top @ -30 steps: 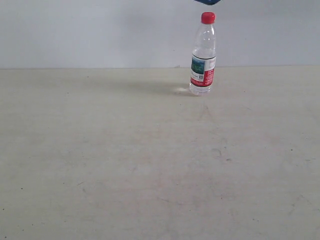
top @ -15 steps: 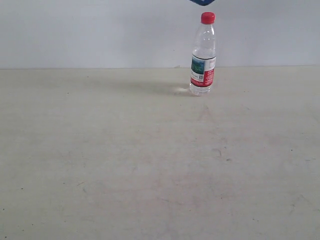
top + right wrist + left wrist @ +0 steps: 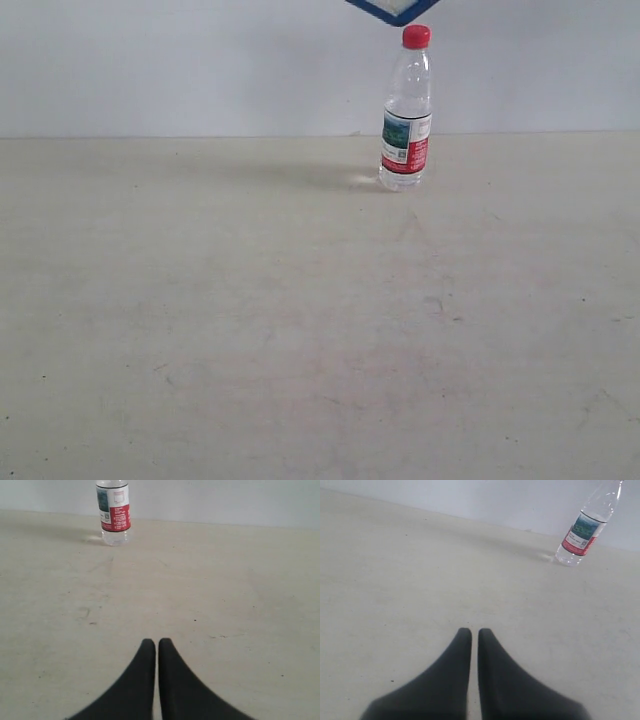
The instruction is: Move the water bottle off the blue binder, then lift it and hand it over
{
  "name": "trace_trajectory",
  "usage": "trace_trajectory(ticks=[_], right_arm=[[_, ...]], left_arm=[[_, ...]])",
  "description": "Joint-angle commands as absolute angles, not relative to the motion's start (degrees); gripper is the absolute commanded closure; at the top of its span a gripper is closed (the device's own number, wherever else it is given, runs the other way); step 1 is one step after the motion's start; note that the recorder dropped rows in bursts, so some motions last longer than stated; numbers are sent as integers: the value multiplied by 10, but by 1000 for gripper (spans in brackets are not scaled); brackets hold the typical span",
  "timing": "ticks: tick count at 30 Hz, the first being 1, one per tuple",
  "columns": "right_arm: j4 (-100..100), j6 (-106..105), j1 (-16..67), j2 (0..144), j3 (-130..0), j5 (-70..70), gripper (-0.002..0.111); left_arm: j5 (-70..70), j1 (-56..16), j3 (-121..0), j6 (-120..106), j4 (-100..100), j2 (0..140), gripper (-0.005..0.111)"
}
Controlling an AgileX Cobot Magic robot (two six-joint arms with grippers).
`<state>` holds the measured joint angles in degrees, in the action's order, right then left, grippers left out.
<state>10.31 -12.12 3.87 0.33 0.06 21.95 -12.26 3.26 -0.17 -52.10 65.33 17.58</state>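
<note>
The water bottle [image 3: 406, 120] stands upright on the bench [image 3: 300, 330], well ahead of our left jaws and right jaws, both clenched on nothing. A corner of the blue binder [image 3: 372, 9] hangs just above its cap. If that corner dips, we judge the bottle could topple.

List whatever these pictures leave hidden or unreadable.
Blue binder: in the exterior view only one corner shows. The frame's top edge cuts off the rest and whatever holds it.
Water bottle: the cap is cut off by the frame edge in both wrist views. The label print is too small to read in every view.
</note>
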Motion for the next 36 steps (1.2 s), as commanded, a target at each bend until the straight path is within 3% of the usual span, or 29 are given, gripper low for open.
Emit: trace_trajectory(ticks=[1, 4, 29, 36], right_arm=[[-95, 112, 76, 0, 0, 212, 108], [-162, 182, 80, 0, 0, 217, 108], [-153, 104, 80, 0, 0, 211, 108], [-153, 104, 80, 0, 0, 214, 108]], left_arm=[[-118, 34, -1, -518, 653, 170, 102], [-118, 34, -1, -518, 653, 170, 102], [-120, 35, -1, -524, 647, 136, 102], [36, 57, 0, -572, 619, 0, 102]])
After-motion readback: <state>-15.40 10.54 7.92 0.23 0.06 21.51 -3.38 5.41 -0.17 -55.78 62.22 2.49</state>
